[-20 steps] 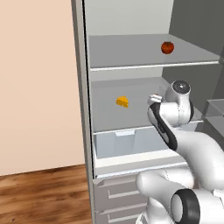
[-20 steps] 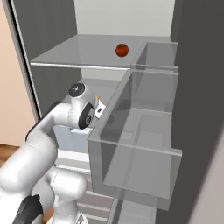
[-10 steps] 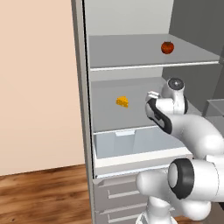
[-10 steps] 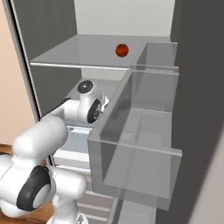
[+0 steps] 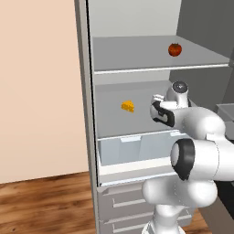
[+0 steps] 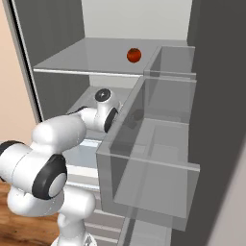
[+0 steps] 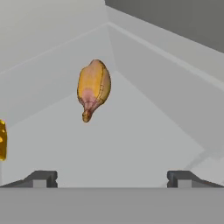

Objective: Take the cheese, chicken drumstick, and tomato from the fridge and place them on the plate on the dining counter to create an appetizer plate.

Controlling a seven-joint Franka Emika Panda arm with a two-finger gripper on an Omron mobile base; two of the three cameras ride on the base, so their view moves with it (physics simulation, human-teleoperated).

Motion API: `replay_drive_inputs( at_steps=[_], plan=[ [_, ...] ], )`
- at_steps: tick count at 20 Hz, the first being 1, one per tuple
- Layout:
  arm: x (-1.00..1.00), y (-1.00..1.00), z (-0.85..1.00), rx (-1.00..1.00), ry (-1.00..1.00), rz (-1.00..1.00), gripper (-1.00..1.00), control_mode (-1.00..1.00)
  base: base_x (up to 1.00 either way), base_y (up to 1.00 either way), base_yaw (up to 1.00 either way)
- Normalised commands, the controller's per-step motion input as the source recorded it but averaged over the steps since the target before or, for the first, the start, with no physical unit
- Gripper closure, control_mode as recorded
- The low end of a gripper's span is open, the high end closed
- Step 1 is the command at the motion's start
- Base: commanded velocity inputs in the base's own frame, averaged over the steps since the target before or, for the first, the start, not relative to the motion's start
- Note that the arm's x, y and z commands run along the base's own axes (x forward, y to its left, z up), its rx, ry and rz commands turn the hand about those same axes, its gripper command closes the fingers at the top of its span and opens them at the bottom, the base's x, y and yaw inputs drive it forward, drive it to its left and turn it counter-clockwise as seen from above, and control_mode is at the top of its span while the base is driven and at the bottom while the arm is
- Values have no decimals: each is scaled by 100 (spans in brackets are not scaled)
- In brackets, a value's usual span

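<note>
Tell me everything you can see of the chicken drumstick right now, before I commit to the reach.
In the hand view the chicken drumstick is a tan-orange, plump teardrop with a pinker patch low on its body and a narrow bone knob at one end. It looks smooth and glossy, and lies on the grey fridge shelf, ahead of the open gripper and a little off its centre line. Nothing touches it but the shelf. The cheese sits apart from it at the view's edge.

Plain peach wall (image 5: 39,87), flat even light. Below it, brown wood-plank floor (image 5: 45,205). Right of the wall, grey drawer fronts (image 5: 123,205) stacked above the floor. No shadows cast.
</note>
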Motion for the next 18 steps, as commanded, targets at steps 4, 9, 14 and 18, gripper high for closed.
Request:
replay_drive_inputs(
  at_steps=[4, 9, 14, 18],
  plan=[
    [40, -7, -19, 0, 0, 0, -100, -100, 0, 0, 0],
    [43, -12, -26, 0, 0, -1, -100, -100, 0, 0, 0],
    [36, -5, -29, 0, 0, 0, -100, -100, 0, 0, 0],
    [43, 0, -18, 0, 0, 0, -100, -100, 0, 0, 0]
  ],
)
